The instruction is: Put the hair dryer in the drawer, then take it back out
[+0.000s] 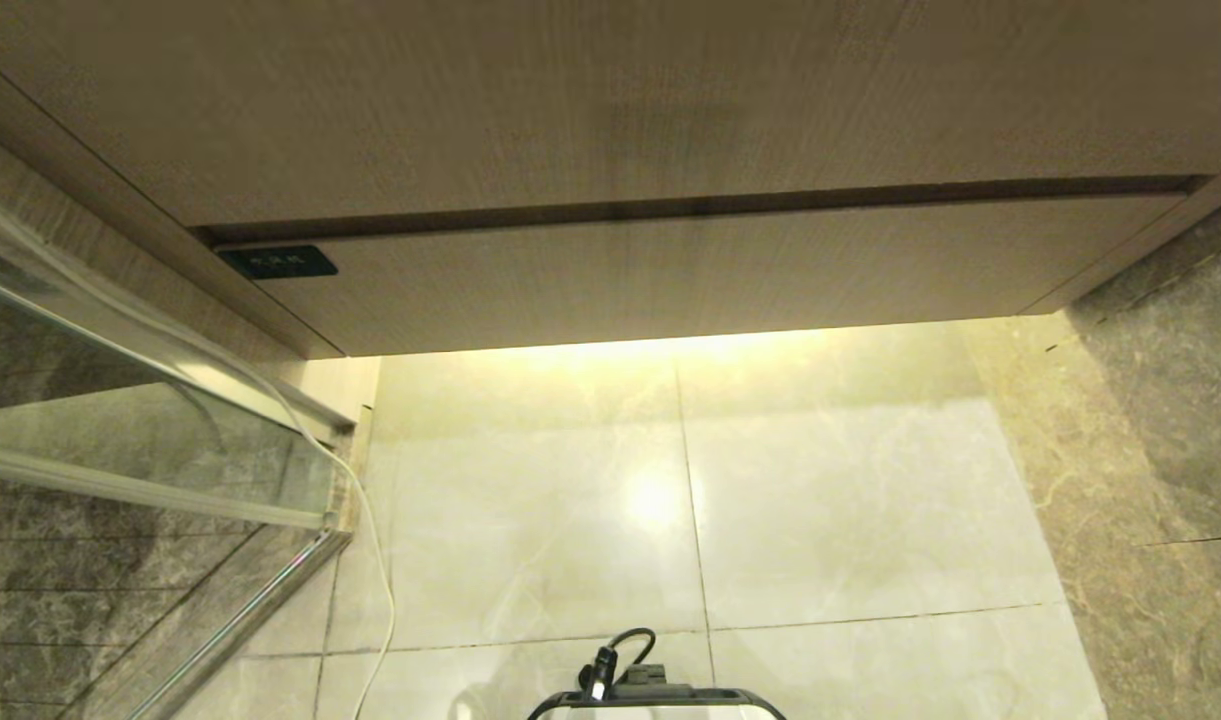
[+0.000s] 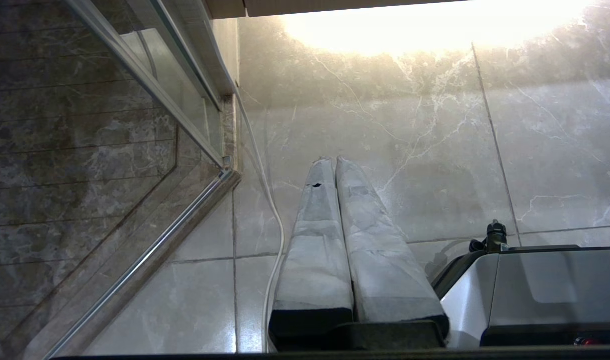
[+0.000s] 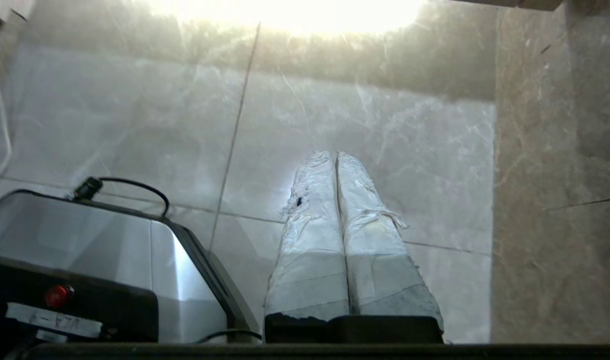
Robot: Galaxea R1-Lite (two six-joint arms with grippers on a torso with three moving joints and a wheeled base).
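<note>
The drawer point(image 1: 670, 285) sits pushed in flush under the taller wood panel point(image 1: 610, 100), with a thin dark gap between them. A small dark label point(image 1: 278, 262) marks the drawer front at its upper left corner. The hair dryer shows in none of the views, so where it lies cannot be told.

Below the drawer's lower edge a warm glow falls on the pale tiled floor point(image 1: 820, 500). A thin white cord point(image 1: 375, 540) trails down along the floor's left edge, beside the glass shower door point(image 1: 120, 440). Brown marble wall point(image 1: 1160, 450) bounds the floor's right edge.

The left gripper point(image 2: 334, 161) hangs over the floor tiles, its wrapped fingers pressed together and empty. The right gripper point(image 3: 334, 155) hangs likewise, fingers together, holding nothing. Between them is the robot's base point(image 1: 660, 700), at the floor's near edge.
</note>
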